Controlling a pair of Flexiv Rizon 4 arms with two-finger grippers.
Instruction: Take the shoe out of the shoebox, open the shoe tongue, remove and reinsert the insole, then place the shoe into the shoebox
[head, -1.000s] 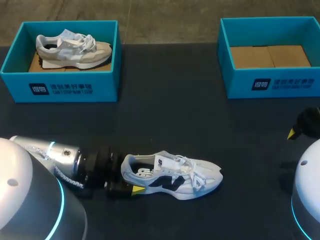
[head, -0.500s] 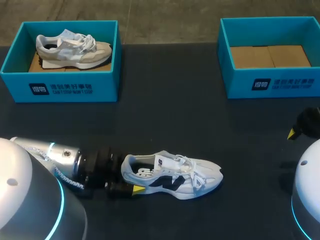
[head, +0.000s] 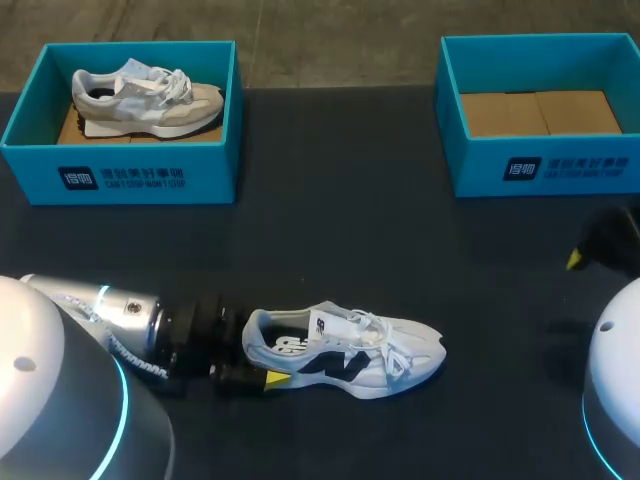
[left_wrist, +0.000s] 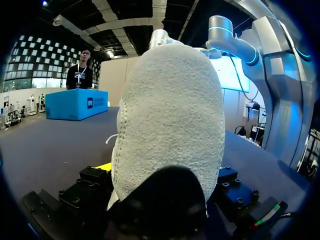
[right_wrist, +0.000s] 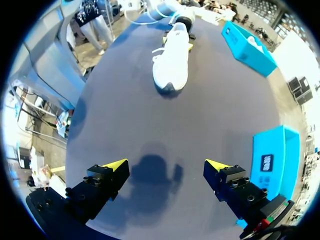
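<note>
Overhead, a white lace-up sneaker with a navy side mark (head: 345, 352) stands on its sole on the dark table (head: 330, 240), near the front edge, toe towards my right. My left gripper (head: 258, 352) comes in low from the left and is clamped on the heel. One yellow tip lies against the near side of the sole; the other is hidden behind the shoe. At the far left sits a teal cardboard shoebox (head: 120, 172) holding a beige and grey sneaker (head: 145, 95). At the far right sits a second teal shoebox with a bare cardboard floor (head: 540, 165). My right gripper (head: 600, 250) hangs at the right edge, in front of that box and well apart from the white sneaker. Only one of its yellow tips shows from here.

Next, from my left wrist, the sneaker's textured white heel fills the space between my fingers (left_wrist: 92, 182), which press it from both sides. Far ahead, past the toe, the bare-floored teal box stands on the table.

Lastly, from my right wrist, my fingers (right_wrist: 115, 165) are spread wide with only dark table between them. The white sneaker lies well ahead, toe towards me, with my left gripper on its heel beyond. The bare-floored shoebox is just beside one finger, and the box with the beige sneaker is far off.
</note>
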